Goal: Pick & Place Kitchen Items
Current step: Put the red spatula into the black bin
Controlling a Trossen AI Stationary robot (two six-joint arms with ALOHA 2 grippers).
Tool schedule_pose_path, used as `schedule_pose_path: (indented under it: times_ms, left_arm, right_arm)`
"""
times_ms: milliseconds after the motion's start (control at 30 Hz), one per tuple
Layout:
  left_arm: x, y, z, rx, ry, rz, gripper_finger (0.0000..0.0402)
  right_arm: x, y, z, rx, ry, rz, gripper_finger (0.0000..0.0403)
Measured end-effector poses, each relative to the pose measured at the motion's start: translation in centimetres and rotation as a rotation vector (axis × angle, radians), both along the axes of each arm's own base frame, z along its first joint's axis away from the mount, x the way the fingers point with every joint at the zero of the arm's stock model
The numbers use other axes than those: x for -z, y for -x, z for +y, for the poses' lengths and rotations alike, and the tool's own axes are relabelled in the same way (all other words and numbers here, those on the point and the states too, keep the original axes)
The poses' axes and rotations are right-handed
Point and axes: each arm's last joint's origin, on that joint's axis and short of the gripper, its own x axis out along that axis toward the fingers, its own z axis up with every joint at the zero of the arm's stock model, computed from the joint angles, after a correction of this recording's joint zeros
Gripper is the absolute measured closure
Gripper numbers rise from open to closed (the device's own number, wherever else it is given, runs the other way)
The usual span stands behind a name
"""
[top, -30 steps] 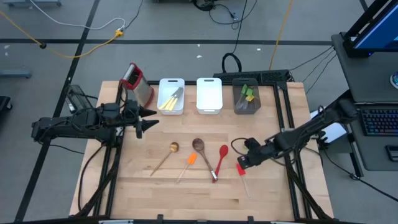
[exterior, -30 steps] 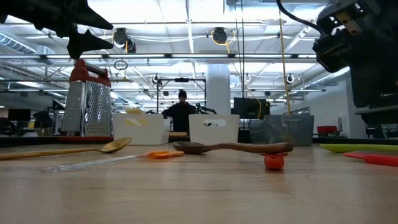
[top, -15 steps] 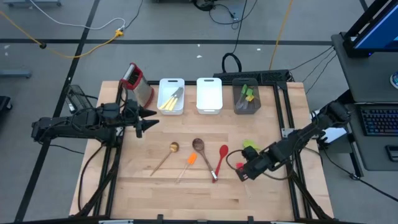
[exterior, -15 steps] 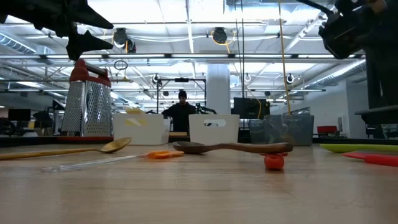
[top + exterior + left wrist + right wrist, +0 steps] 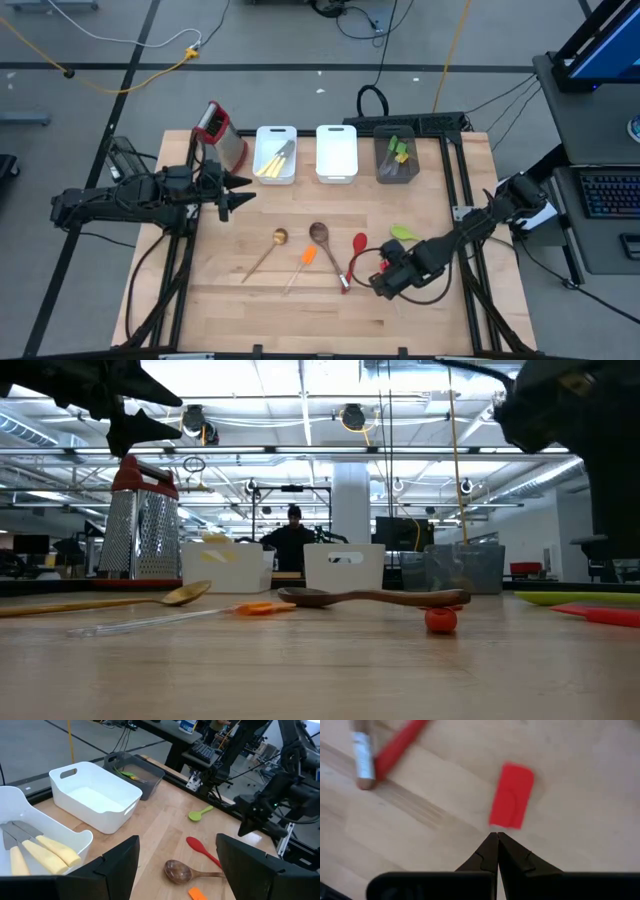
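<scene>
On the wooden table, the loose utensils lie in a cluster near the centre. A pale wooden spoon runs from its bowl at about 1 o'clock down to its handle end at 7 o'clock. Beside it, an orange mini spatula has its blade at 1 o'clock and a clear handle trailing toward 7 o'clock. A dark wooden spoon has its bowl at 11 o'clock and its handle running to 5 o'clock, where a metal-capped end meets the tip of a red spoon; the red spoon's bowl points to 1 o'clock. A lime-green spoon lies to the right of these, just beyond the right arm. In the right wrist view a red spatula blade lies flat just ahead of the fingertips, its long axis nearly in line with them.

The right gripper hangs low over the table at roughly 5 o'clock from the red spoon, its fingers pressed together and holding nothing. The left gripper waits at 9 o'clock from the centre, beside the steel grater, its fingers spread apart and empty.

Along the far edge, a white bin holds pale-handled knives, a second white bin sits next to it, and a grey bin contains green and yellow utensils. No writing is readable.
</scene>
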Motion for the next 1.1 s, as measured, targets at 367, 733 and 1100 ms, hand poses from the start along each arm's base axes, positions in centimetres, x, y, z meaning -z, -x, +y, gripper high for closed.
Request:
schedule_pose_path:
  times_ms: [367,733,1100]
  left_arm:
    - [0.01,0.0,0.0,0.0,-0.001,0.0,0.0133]
    - [0.01,-0.01,0.0,0.0,-0.001,0.0,0.0133]
    - [0.01,0.0,0.0,-0.001,0.001,0.0,0.0133]
  right_arm:
    - [-0.11,0.43,-0.78,0.006,-0.047,0.02,0.0382]
    - [-0.1,0.46,-0.81,-0.021,-0.037,0.02,0.0286]
    - [-0.12,0.36,-0.93,-0.01,0.006,-0.009,0.0192]
